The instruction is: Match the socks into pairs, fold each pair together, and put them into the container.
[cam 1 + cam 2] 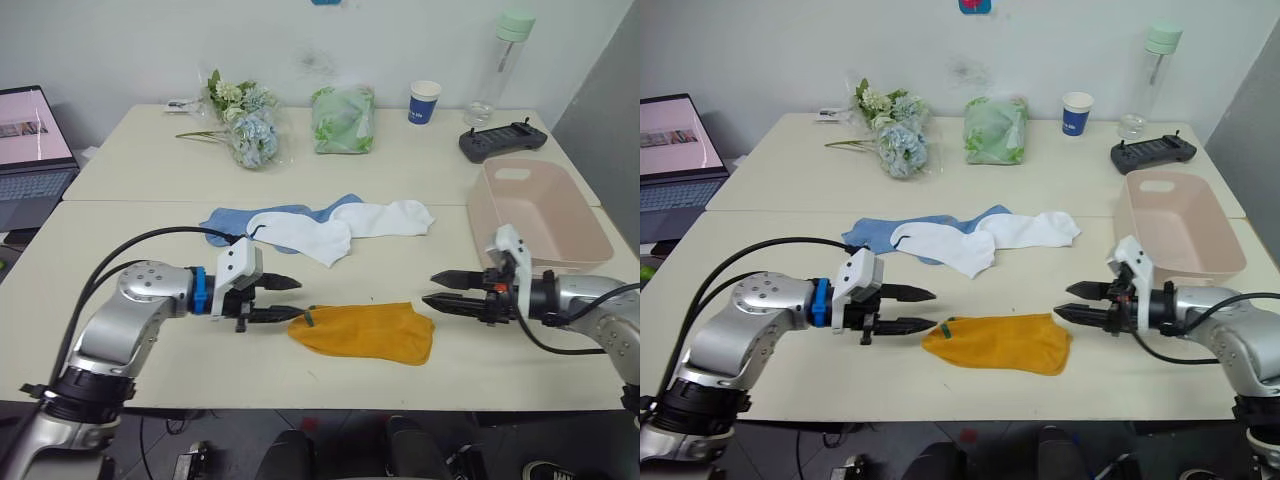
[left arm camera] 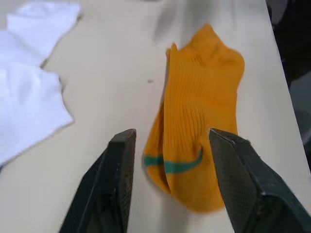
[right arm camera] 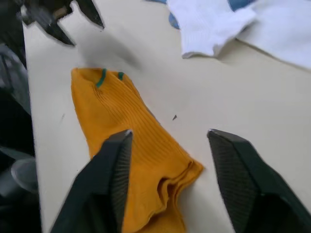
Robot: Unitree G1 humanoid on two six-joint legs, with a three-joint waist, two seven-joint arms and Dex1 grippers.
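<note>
two stacked mustard-yellow socks (image 1: 367,332), green-marked

right pincer (image 3: 167,167) spread, empty | yellow socks (image 3: 129,145) stacked below | white socks (image 3: 228,22) beyond

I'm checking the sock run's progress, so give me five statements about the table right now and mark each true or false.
1. The mustard-yellow socks lie stacked together on the table between the two grippers. True.
2. The left gripper is shut on a white sock. False: its fingers are open and hold nothing, just short of the yellow socks' cuff end.
3. The pink container already holds a folded pair. False: no socks can be seen inside it.
4. The white socks lie partly on top of the light blue socks. True.
5. The right gripper is open, beside the yellow socks' toe end. True.
</note>
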